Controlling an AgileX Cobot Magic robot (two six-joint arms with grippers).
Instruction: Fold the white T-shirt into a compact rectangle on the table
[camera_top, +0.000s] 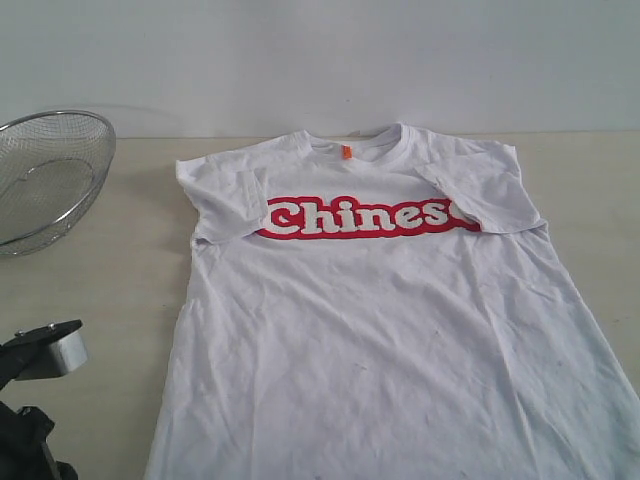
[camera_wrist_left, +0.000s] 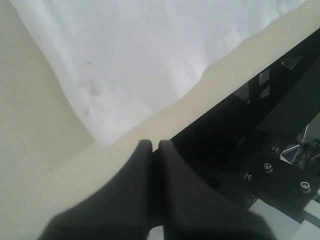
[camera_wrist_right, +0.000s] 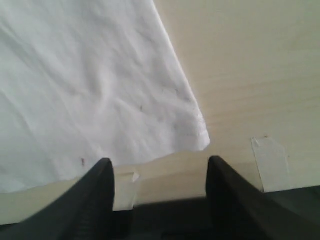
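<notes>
Exterior view — white T-shirt (camera_top: 380, 330) on table (camera_top: 110, 285)

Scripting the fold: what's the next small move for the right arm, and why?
Probably ease the right gripper forward onto the hem corner of the white T-shirt and close. Its jaws stand open and empty, the corner lies flat on the table just ahead, and the lower half is not yet folded.

The white T-shirt (camera_top: 400, 340) lies face up on the counter (camera_top: 110, 290), collar toward 12 o'clock, with an orange tag (camera_top: 346, 152) at the neck. Its 3 o'clock sleeve is folded inward over the end of the red lettering (camera_top: 350, 217). A wire-mesh basket (camera_top: 45, 175) sits at 10 o'clock, and part of a black arm (camera_top: 40, 355) at 8 o'clock.
</notes>
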